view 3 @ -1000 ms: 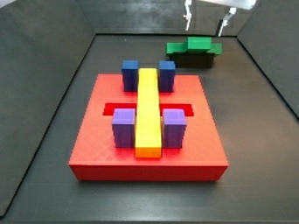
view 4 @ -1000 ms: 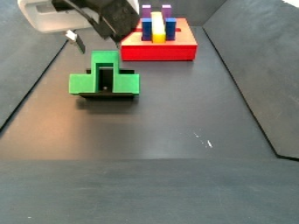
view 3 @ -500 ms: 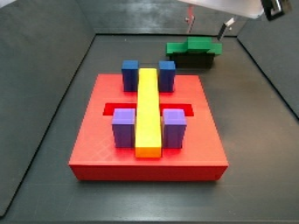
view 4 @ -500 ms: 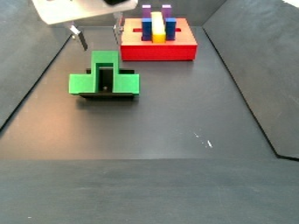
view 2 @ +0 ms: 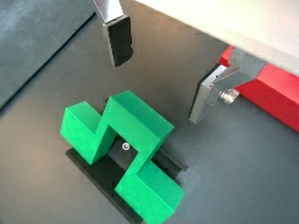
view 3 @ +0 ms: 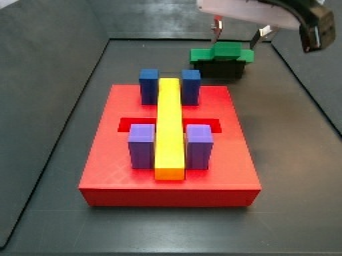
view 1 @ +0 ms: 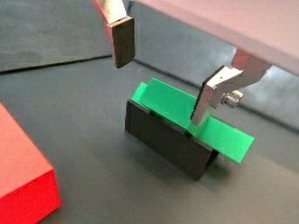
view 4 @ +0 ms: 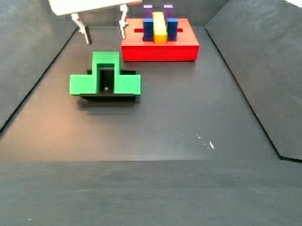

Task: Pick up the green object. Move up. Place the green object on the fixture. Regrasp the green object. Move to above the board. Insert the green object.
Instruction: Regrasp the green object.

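The green object [view 1: 184, 109] [view 2: 126, 140] rests across the top of the dark fixture [view 1: 170, 144] [view 3: 222, 70], its raised middle up and its two ends out to the sides. In one side view it sits at the far end of the floor [view 3: 221, 52] [view 4: 106, 81], in the other nearer than the red board. My gripper [view 1: 163, 74] [view 2: 162, 74] hangs open just above it, one finger [view 1: 121, 44] clear to one side and the other finger [view 1: 218, 94] over the green piece. Nothing is held between them. The red board [view 3: 107, 170] [view 4: 160, 51] lies apart from it.
The board carries a long yellow bar [view 3: 170, 125], two blue blocks [view 3: 150, 80] and two purple blocks [view 3: 140, 145]. A corner of it shows in both wrist views [view 1: 24, 188] [view 2: 274, 92]. Dark sloping walls [view 3: 54, 90] bound the floor.
The gripper has turned about its axis above the green object, and more of the arm's body has come into the side view. The green object and fixture have not moved.
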{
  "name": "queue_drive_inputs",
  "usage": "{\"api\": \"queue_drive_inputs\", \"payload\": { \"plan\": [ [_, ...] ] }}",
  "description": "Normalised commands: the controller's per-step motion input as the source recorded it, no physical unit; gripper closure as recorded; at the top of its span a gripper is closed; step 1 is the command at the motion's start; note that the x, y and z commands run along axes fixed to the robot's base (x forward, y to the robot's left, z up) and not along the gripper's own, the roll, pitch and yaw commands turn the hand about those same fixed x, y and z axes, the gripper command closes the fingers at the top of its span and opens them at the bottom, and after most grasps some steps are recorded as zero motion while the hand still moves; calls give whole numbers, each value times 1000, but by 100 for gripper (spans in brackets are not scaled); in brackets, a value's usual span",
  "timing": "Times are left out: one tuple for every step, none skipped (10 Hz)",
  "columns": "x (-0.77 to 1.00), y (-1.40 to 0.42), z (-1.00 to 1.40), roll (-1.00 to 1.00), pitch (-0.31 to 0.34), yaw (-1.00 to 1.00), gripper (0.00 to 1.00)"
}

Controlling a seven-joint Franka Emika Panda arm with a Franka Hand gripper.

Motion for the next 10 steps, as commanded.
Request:
{"api": "queue_drive_inputs", "payload": {
  "plan": [
    [-43,-397,0,1000,0,0,0],
    [-49,-391,0,1000,0,0,0],
    [-66,-383,0,1000,0,0,0],
    [-86,-320,0,1000,0,0,0],
    [20,-211,97,1000,29,57,0],
    [191,-134,66,1000,131,37,0],
    [231,0,0,1000,160,74,0],
    [266,100,0,1000,203,154,0],
    [374,143,-26,883,209,246,0],
    [391,106,-11,423,151,323,0]
  ]
}}
